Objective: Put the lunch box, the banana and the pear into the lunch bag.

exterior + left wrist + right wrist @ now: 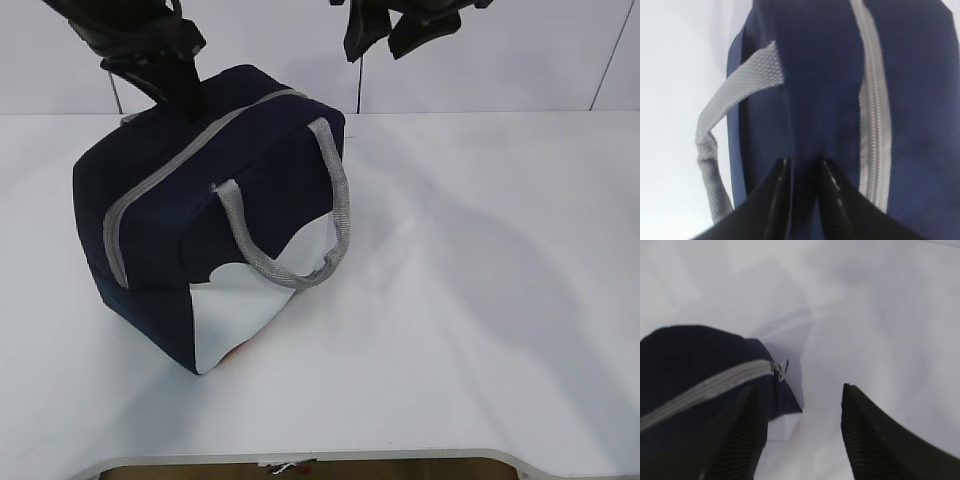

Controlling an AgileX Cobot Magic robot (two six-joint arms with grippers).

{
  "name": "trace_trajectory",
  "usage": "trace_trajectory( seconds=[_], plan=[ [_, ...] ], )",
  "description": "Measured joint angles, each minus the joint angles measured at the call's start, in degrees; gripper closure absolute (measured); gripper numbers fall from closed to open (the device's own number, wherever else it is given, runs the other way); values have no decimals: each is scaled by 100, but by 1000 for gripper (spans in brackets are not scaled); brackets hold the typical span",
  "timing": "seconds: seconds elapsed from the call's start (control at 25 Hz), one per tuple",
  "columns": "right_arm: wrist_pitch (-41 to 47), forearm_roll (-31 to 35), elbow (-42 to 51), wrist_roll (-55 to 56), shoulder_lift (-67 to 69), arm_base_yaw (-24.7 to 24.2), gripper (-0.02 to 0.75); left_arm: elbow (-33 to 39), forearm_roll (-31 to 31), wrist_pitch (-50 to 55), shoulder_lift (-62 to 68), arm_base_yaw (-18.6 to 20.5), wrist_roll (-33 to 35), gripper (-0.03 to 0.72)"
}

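Note:
The navy lunch bag stands on the white table, tilted, with its grey zipper shut along the top. My left gripper is on the bag's far top edge. In the left wrist view its jaws are nearly together, with a fold of the bag's navy fabric between them. My right gripper hangs open and empty high above the bag's far right corner. Its wrist view shows the bag's end and the metal ring pull. The lunch box, banana and pear are out of view.
The bag's grey handles hang down its white side panel. A small reddish spot shows under the bag's front corner. The table ends at a front edge close to the camera.

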Motion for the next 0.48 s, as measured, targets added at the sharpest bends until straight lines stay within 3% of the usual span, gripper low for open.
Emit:
trace_trajectory(
  seconds=[0.24,0.48],
  plan=[
    [1125,0,-471,-322,-25,0,303,-19,332,1,0,0,-890,354],
    [1200,36,-516,-409,-147,0,303,-19,383,1,0,0,-1362,309]
  ],
)
